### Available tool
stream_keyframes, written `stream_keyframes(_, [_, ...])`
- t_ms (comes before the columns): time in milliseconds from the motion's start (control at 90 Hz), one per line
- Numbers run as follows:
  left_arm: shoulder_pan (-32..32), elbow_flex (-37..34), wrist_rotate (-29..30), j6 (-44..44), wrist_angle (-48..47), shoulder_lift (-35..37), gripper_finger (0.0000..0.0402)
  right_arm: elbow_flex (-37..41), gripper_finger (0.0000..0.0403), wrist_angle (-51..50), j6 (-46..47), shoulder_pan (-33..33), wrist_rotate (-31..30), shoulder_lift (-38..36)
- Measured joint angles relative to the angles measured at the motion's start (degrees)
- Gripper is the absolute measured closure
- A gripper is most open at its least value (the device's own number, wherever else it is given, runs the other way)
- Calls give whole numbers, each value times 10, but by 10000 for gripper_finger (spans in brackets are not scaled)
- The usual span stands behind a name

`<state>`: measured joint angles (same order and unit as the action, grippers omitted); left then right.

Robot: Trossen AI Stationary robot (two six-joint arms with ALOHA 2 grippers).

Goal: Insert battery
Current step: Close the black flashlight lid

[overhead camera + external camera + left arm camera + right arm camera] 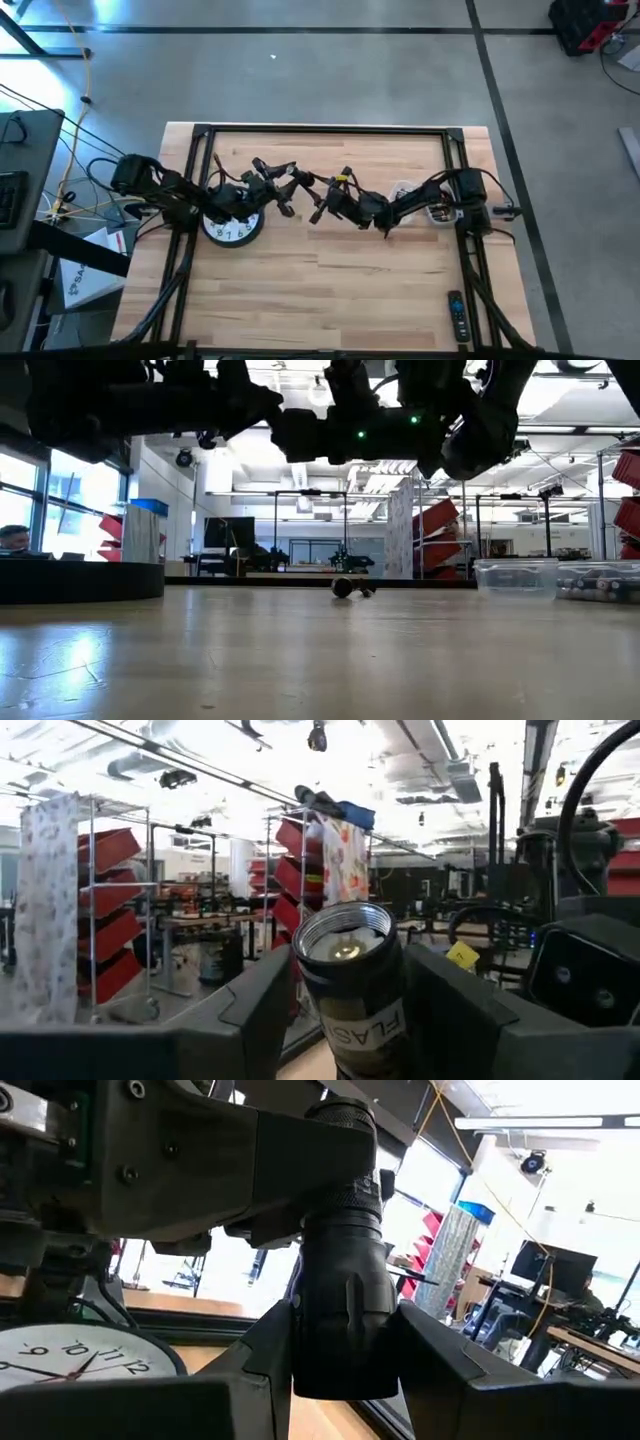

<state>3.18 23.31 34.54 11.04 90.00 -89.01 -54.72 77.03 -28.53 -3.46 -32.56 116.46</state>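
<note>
A black flashlight [352, 982] is held in the air between my two grippers, above the table's middle. Its threaded end [342, 932] is open, and a battery's end shows just inside. My left gripper [283, 187] is shut on the tube near that open end. My right gripper [320, 207] is shut on the wider, opposite end [342, 1320]. A small dark piece [346, 588] lies on the table below them. The battery shows plainly in my left wrist view. My left gripper pinches the flashlight's tube [362, 1020] between its two fingers, just below the open threaded end. The fingers lie across the tube, and the flashlight is lifted clear of the table. My right gripper pinches the flashlight's wider black end [340, 1342] between its two fingers, coming from the table's right side. The tube runs on from there into my left gripper [250, 1160].
A white wall clock [232, 229] lies flat on the table under my left arm. Two clear bins [515, 576] stand at the right, near my right arm's base. A dark remote [456, 316] lies at the near right. The near half of the wooden table [330, 300] is bare.
</note>
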Motion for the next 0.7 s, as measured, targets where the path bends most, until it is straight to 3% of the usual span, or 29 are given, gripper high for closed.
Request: stream_keyframes(700, [-33, 1, -71, -95, 0, 0, 236, 0, 296, 34, -4, 5, 7, 1])
